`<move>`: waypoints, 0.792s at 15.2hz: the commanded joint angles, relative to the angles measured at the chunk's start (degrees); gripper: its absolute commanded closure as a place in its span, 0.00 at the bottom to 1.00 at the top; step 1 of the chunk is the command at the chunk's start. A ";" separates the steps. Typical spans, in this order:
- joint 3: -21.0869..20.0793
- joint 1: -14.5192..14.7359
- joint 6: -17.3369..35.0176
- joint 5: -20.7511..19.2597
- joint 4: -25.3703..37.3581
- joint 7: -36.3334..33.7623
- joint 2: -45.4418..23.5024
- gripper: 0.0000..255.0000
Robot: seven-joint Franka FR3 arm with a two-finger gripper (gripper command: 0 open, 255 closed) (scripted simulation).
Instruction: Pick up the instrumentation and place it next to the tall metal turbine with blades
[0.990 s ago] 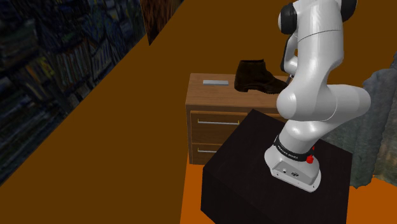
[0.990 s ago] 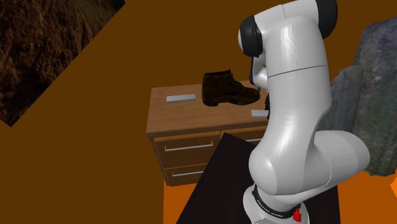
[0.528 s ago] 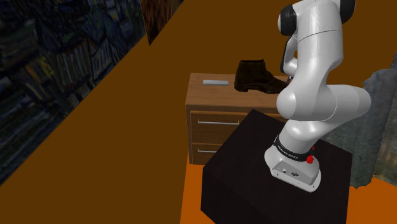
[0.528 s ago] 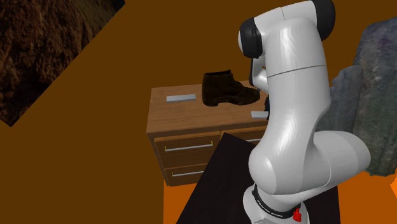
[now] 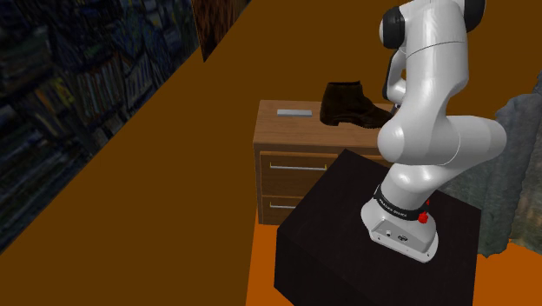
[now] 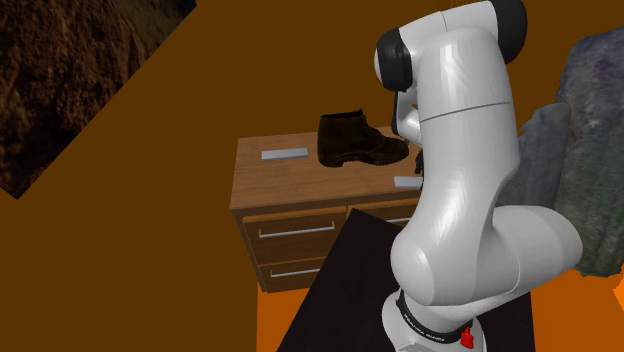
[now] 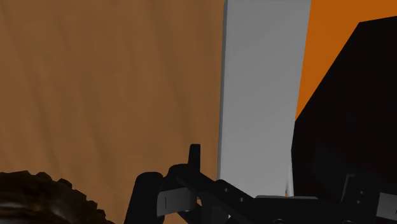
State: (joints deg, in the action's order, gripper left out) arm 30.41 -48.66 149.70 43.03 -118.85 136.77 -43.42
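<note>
**A:** Where was the hand [image 7: 242, 198] seen, and how was it set?

**B:** It was seen low over the wooden top of the dresser [image 7: 114, 83], close to the edge that faced the stand [image 5: 347, 217]. Whether it was released or clenched could not be told, and nothing was seen to be grasped.

**A:** And where was the instrumentation [image 7: 264, 95] found?

**B:** It was drawn as a flat, plain grey slab. It was found lying on the dresser top just ahead of the hand, along the edge nearest the stand. In the second exterior view it was partly hidden behind the white arm [image 5: 426, 96].

**A:** What else was noted on the dresser?

**B:** A dark brown boot [image 6: 355, 137] was seen standing upright near the middle of the top, apart from the instrumentation. A second grey slab [image 6: 285, 154] was seen lying flat beyond the boot, towards the second exterior view's left, so the boot stood between the two slabs. At least three drawers [image 5: 300, 165] with pale handles were shown in the dresser's front.

**A:** And further out?

**B:** The black stand was set against the dresser's front on an orange floor [image 5: 261, 278]. A brown wall [image 5: 174, 174] was shown behind, and a dark patterned panel [image 5: 78, 78] at the shoulder view's left. A grey rocky mass [image 5: 512, 174] was shown at its right.
</note>
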 commanded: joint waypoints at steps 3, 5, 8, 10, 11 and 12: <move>4.14 3.21 -3.07 -3.70 -2.12 -2.46 4.93 0.00; 5.27 4.09 -3.91 -4.75 -2.57 -3.16 6.20 0.00; 5.27 4.08 -3.91 -4.76 -2.57 -3.16 6.20 0.00; 5.27 4.08 -3.91 -4.76 -2.57 -3.16 6.20 0.00; 5.27 4.08 -3.91 -4.76 -2.57 -3.16 6.20 0.00; 5.27 4.08 -3.91 -4.76 -2.57 -3.16 6.20 0.00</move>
